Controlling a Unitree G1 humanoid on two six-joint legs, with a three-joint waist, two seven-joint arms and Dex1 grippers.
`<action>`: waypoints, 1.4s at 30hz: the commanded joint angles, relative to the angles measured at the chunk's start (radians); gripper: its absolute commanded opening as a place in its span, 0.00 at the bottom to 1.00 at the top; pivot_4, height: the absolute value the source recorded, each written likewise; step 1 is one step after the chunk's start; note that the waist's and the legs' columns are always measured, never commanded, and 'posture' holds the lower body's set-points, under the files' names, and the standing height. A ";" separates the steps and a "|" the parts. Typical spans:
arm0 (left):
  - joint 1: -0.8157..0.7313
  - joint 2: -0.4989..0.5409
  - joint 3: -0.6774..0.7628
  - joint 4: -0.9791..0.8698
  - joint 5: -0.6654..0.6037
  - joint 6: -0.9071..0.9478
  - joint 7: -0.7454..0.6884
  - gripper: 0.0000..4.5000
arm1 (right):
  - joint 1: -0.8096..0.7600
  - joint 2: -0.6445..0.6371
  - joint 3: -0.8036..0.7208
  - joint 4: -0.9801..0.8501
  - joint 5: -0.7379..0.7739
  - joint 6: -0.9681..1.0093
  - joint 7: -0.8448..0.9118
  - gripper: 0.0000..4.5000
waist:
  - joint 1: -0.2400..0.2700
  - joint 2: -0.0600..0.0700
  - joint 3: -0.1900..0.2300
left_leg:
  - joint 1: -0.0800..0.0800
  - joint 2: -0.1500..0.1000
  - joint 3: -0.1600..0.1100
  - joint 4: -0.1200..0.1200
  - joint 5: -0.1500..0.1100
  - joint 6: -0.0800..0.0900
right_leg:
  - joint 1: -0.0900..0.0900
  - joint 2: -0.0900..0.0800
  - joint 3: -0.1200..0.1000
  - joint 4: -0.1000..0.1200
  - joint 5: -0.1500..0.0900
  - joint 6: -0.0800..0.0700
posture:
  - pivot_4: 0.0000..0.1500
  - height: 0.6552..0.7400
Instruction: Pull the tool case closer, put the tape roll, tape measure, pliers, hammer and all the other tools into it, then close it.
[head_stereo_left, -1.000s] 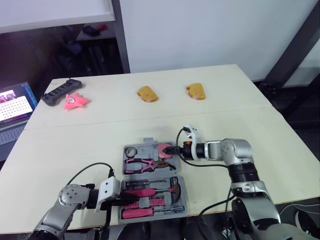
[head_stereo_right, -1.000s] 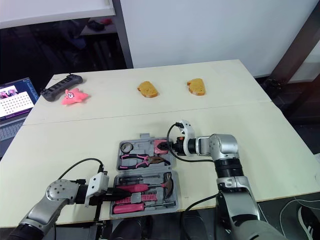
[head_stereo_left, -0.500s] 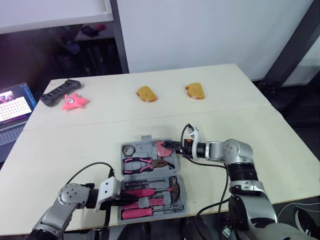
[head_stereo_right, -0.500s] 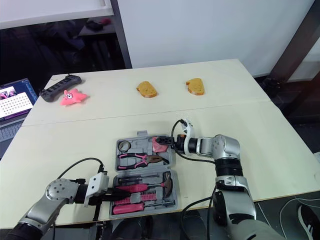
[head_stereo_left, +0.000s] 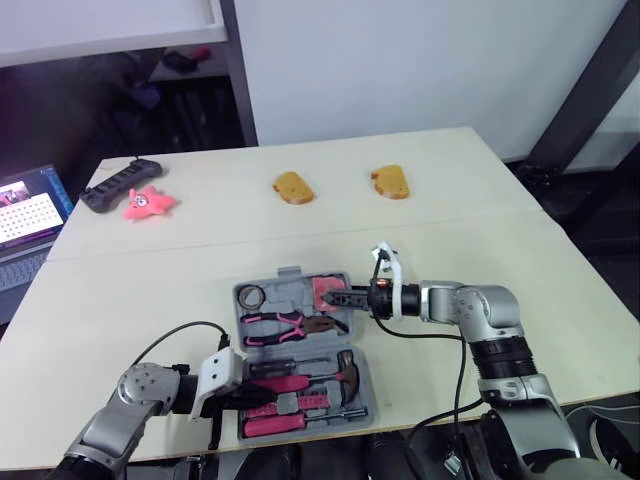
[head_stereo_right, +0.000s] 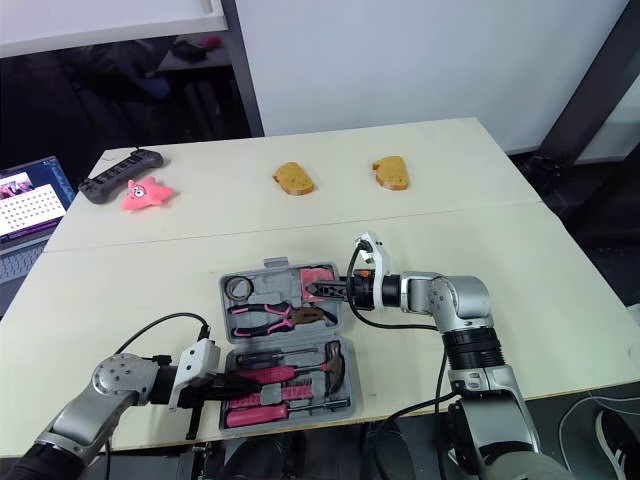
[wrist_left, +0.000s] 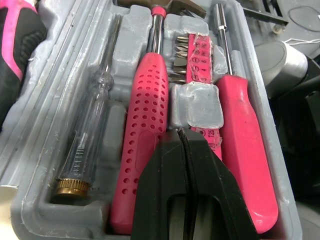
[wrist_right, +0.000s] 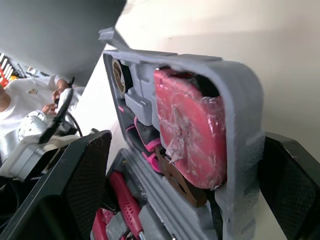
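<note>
Grey plastic is filling the near middle of the table (head_stereo_left: 150, 280): the case (head_stereo_left: 290, 276) is lying open close to my edge, one half behind the other. The far half is holding the tape roll (head_stereo_left: 251, 297) at its left end, the pliers (head_stereo_left: 285, 325) across its middle and the pink tape measure (wrist_right: 192, 130) at its right end. The near half is carrying the hammer (wrist_left: 150, 100), a pink screwdriver (wrist_left: 245, 135), a clear-handled tester (wrist_left: 87, 140) and a strip of bits (wrist_left: 192, 55).

I am reaching my right gripper (head_stereo_left: 345, 297) in from the right to the far half's right end, just beside the tape measure. Its fingers (wrist_right: 80, 185) are standing spread wide, with the rim of that half running between them. That half is tipping up.

I am keeping my left gripper (wrist_left: 183, 135) low over the near half's left end. Its fingers are pressed together with nothing between them, and the tips are sitting over the hammer's handle and the bit strip.

Far back, well apart from the case, two pieces of toast (head_stereo_left: 294, 187) are lying side by side, and a pink toy (head_stereo_left: 150, 202) is touching a black power strip (head_stereo_left: 120, 183).
</note>
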 joint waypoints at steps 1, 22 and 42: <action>0.015 0.034 0.089 -0.048 -0.038 0.057 0.046 0.00 | -0.012 0.003 -0.021 -0.057 0.064 -0.029 0.049 0.99 | -0.001 -0.001 0.001 | -0.001 0.000 0.000 0.000 0.000 0.000 | -0.001 0.000 0.000 0.000 0.000 0.000 | 1.00 0.79; 0.408 0.277 0.651 -0.240 -0.377 0.360 -0.152 0.00 | 0.313 -0.433 -0.157 -0.976 0.596 0.128 0.123 0.99 | 0.008 -0.007 0.010 | -0.010 0.001 0.000 -0.001 -0.002 0.002 | -0.007 -0.001 -0.001 -0.005 -0.001 0.001 | 1.00 0.79; 0.308 0.238 0.726 -0.308 -0.385 0.305 -0.161 0.00 | 0.862 -0.662 -0.428 -0.804 -0.002 -0.625 0.282 0.99 | 0.031 -0.020 0.015 | -0.002 0.002 0.004 0.002 -0.003 0.003 | 0.004 -0.002 -0.001 -0.009 -0.004 -0.002 | 1.00 0.79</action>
